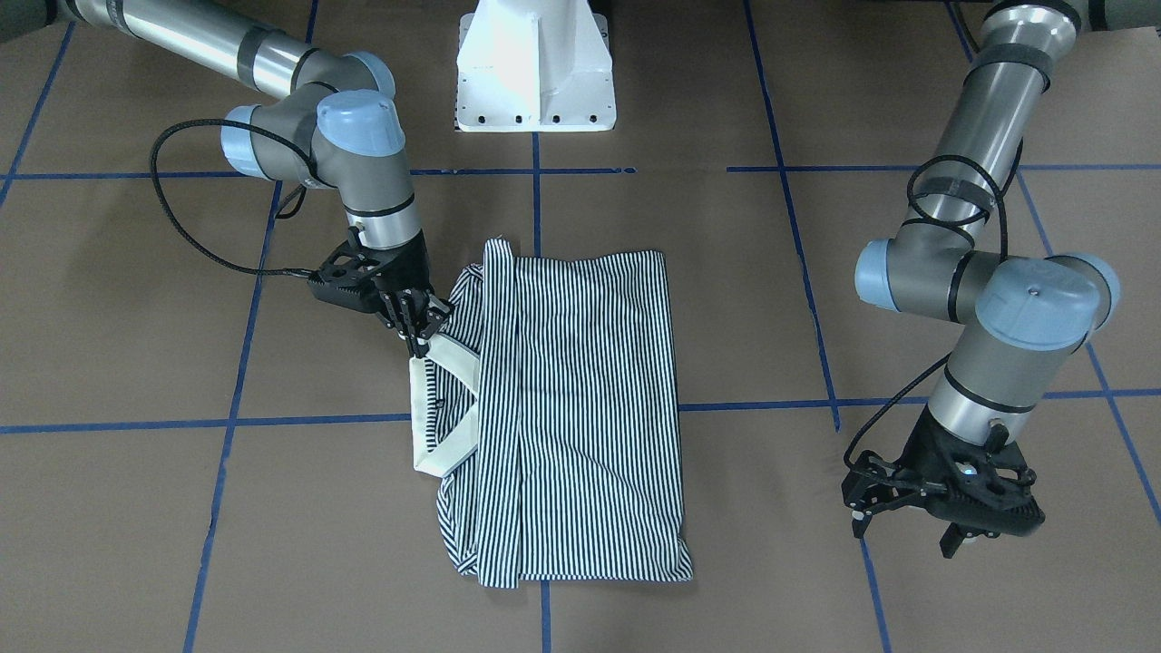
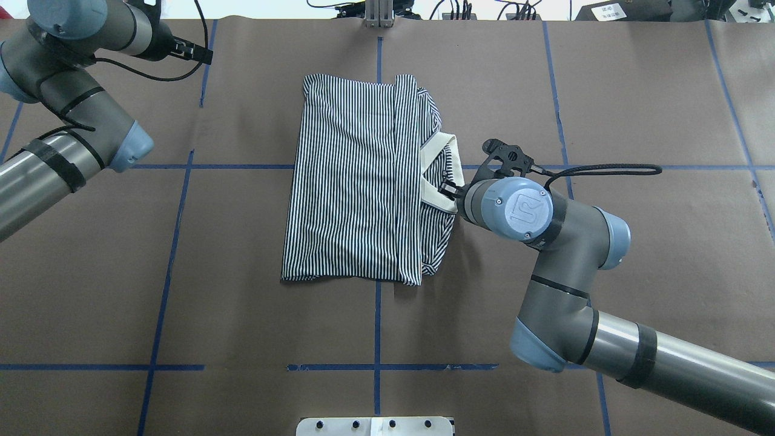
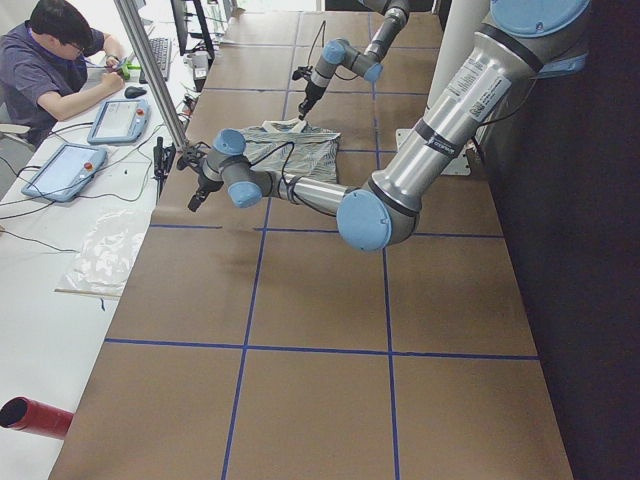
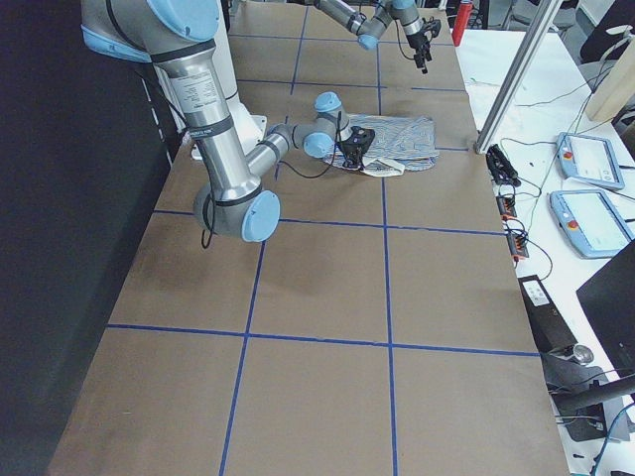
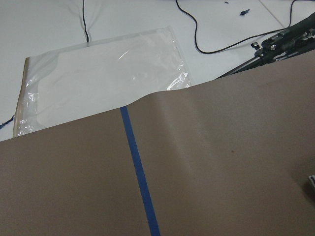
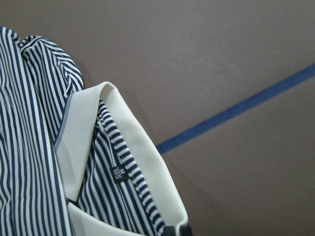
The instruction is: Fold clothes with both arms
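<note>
We count one polo shirt (image 1: 580,408), two arms and two grippers. The shirt lies flat in the middle of the table (image 1: 136,544), folded into a long rectangle, with its cream collar (image 1: 426,422) at the edge on the robot's right. Around it we see blue tape lines (image 1: 236,423) crossing the brown cover, and one white pedestal (image 1: 535,73) on the robot's side of the table. Beyond the cover's far edge lies one clear plastic bag (image 5: 103,73), and a person (image 3: 60,60) sits there at a side table with two tablets (image 3: 118,120).

From overhead, the wrist of the right arm (image 2: 514,209) hides part of the collar. The right gripper (image 1: 420,343) is down at the collar's end. Its fingertips (image 6: 183,229) are pressed close together, pinching the collar's edge near a small size label (image 6: 118,173). The left arm (image 1: 980,272) is well apart from the shirt. The left gripper (image 1: 905,535) hangs above bare table with its fingers (image 1: 858,524) spread, holding nothing.
</note>
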Controlling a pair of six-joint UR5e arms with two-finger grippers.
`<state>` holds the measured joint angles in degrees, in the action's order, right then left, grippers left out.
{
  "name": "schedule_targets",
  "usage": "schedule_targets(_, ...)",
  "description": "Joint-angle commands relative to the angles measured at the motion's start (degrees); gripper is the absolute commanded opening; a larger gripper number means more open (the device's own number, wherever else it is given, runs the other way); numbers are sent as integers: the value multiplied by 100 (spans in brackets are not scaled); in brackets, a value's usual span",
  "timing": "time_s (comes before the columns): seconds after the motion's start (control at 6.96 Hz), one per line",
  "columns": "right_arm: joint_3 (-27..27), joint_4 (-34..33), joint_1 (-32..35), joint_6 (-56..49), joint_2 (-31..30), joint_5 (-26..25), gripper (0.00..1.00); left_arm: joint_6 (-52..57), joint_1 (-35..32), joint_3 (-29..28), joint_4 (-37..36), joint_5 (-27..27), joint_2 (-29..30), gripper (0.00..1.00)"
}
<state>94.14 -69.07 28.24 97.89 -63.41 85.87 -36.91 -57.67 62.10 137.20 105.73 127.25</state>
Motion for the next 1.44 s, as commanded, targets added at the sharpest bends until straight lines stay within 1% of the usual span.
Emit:
schedule_targets(0.0,139,-1,-99,-85,-276,-70,99,-9,19,100,0,9,-69,100)
schedule_targets(0.14,305,-10,-82,-547,-321,-53,100,-88,27,126,0,9,-78,100)
schedule_targets(0.29,620,-341,-3,-1248,-460,9,100,-123,71,170,0,9,-112,100)
schedule_targets(0.43,1223,-996,24,-2134,-679,105,100,-124,106,188,0,9,-122,100)
schedule_targets(0.57,1699,-1769,-54,-2212,-612,71,100,-132,124,188,0,9,-148,100)
schedule_targets(0.72,1791,-2368,-212,-2213,-167,18,100,-133,133,197,0,9,-148,100)
schedule_targets(0.86,1774,-2809,-544,-2221,211,-182,100,-133,133,206,0,17,-148,100)
schedule_targets(1.01,1722,-2831,-878,-2265,328,-515,100,-246,133,232,0,18,-148,100)
schedule_targets(1.15,1635,-2831,-1169,-2292,434,-692,100,-256,159,241,0,18,-139,100)
schedule_targets(1.29,1390,-2823,-1389,-2309,574,-1059,85,-256,168,241,0,18,-148,100)
